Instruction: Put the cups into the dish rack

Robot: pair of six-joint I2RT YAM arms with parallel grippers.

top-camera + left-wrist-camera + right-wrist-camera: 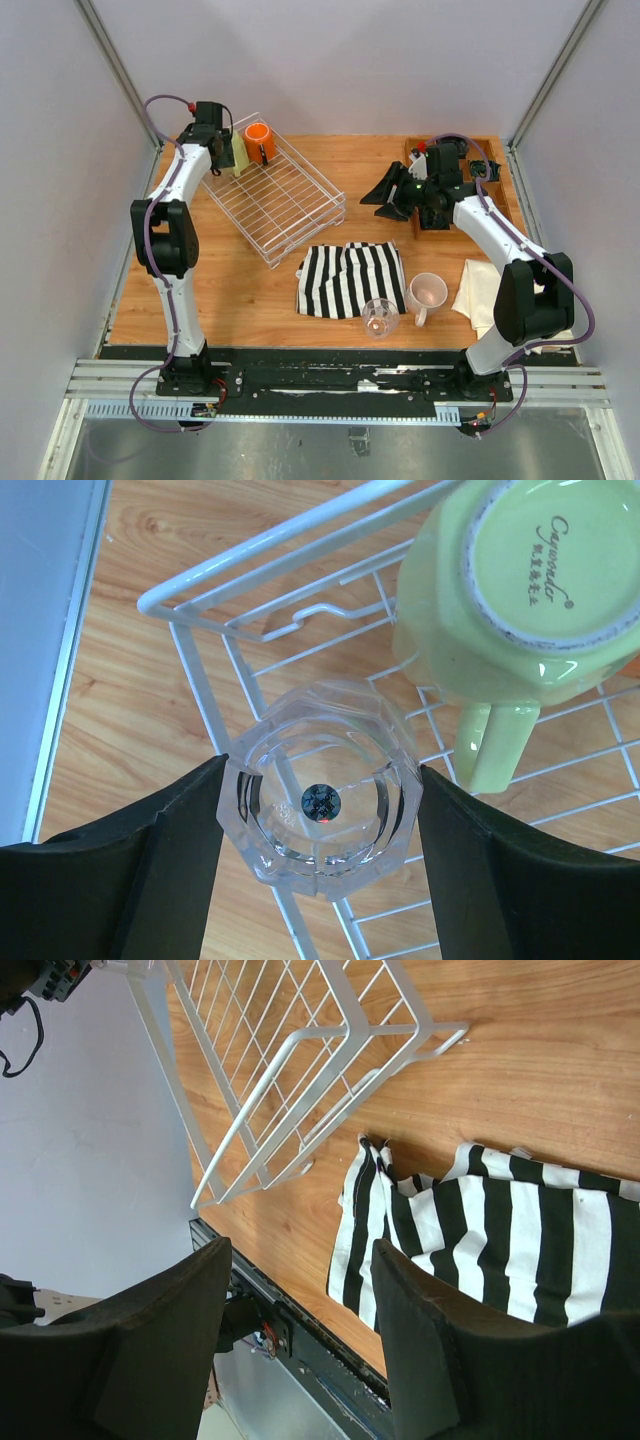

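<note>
My left gripper (220, 150) is shut on a clear glass tumbler (320, 802), held base-up over the far left corner of the white wire dish rack (275, 200). An upside-down yellow-green mug (515, 580) sits in the rack right beside it, and an orange mug (259, 141) stands at the rack's far corner. A second clear tumbler (380, 317) and a pale pink mug (427, 293) stand near the front. My right gripper (392, 196) is open and empty, raised over the table.
A black-and-white striped cloth (350, 278) lies in front of the rack and also shows in the right wrist view (500, 1230). A cream cloth (480, 290) lies at the right. A wooden tray (490, 180) sits at the back right, mostly behind my right arm.
</note>
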